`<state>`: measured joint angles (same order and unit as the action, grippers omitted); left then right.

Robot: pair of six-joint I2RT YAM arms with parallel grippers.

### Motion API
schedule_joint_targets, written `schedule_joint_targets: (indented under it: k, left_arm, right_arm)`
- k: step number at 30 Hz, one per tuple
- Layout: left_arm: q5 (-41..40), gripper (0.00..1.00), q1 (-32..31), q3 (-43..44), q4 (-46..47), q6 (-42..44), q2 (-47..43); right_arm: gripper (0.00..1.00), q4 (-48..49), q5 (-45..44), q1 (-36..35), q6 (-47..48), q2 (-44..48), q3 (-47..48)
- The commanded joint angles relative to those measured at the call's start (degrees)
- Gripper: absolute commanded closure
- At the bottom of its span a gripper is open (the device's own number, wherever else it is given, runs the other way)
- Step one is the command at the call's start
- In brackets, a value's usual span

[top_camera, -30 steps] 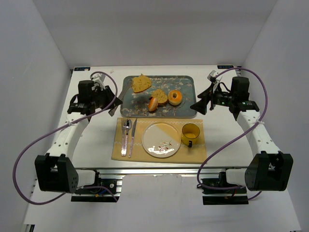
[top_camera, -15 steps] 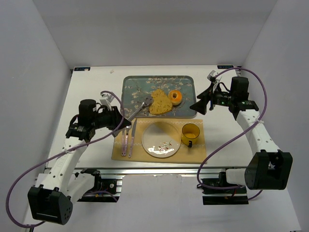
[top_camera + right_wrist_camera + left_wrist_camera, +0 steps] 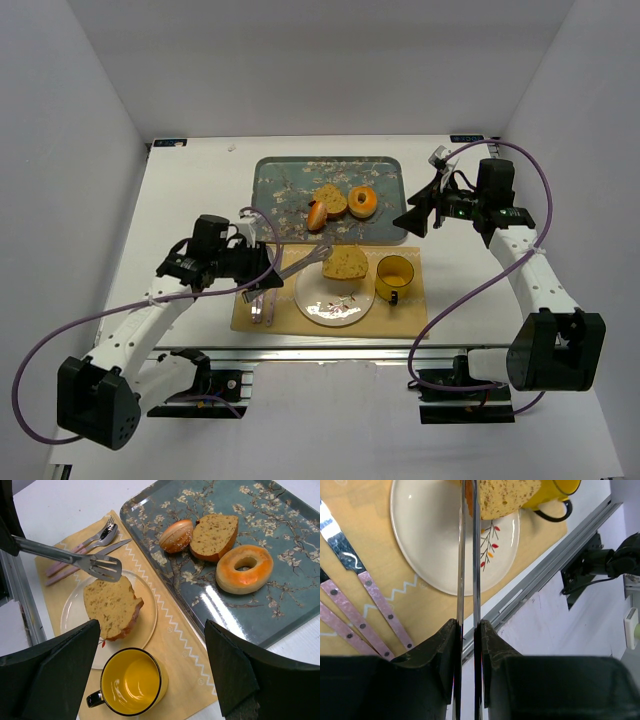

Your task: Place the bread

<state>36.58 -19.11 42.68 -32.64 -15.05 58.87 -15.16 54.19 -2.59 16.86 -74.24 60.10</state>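
A slice of seeded bread lies over the right part of the white plate. Metal tongs reach it from the left, their tips at the slice's near edge. My left gripper is shut on the tongs' handles. I cannot tell whether the slice rests on the plate. My right gripper hangs open beside the tray's right end, holding nothing.
The flowered tray behind holds a bagel, a half roll and a small bun. On the tan placemat stand a yellow mug and cutlery left of the plate.
My left arm has swung back and right, carrying the bread in the tongs off the tray to above the plate. The right arm has stayed still.
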Motion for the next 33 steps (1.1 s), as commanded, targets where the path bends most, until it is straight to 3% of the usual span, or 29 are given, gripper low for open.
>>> schedule_joint_targets:
  k: [1, 3, 4, 6, 10, 15, 27, 33]
  left_arm:
    - [-1.7, 1.0, -1.5, -0.1, -0.1, 0.2, 1.6]
    - [-2.8, 1.0, -2.9, 0.0, -0.4, -0.4, 2.6]
    - [-4.3, 0.92, -3.6, 0.2, -1.1, -0.8, 3.4]
    - [-5.4, 0.88, -4.0, 0.6, -2.1, -1.0, 4.0]
    - [-7.7, 0.69, -4.1, 0.9, -2.3, -2.2, 3.4]
    - [-10.6, 0.56, -4.2, 3.1, -2.2, -4.4, 0.8]
    - [-13.9, 0.54, -4.1, 8.7, -2.6, -4.7, 0.4]
    - [-24.3, 0.54, -4.1, 16.6, -4.0, 1.1, 5.5]
  right_arm:
    - [0.11, 0.6, 0.8, 0.4, 0.0, 0.3, 1.4]
    - [0.11, 0.7, 0.8, 0.4, 0.0, 0.2, 1.4]
    - [0.11, 0.7, 0.8, 0.4, 0.0, 0.3, 1.3]
    - [0.11, 0.7, 0.8, 0.4, 0.0, 0.4, 1.3]
    - [0.11, 0.8, 0.8, 0.4, 0.1, 0.8, 0.8]
    - [0.11, 0.8, 0.9, 0.4, 0.2, 1.2, 0.3]
    - [0.11, 1.1, 1.4, 0.4, 0.2, 1.4, -0.2]
    - [0.11, 1.3, 1.6, 0.4, 0.2, 1.3, -0.2]
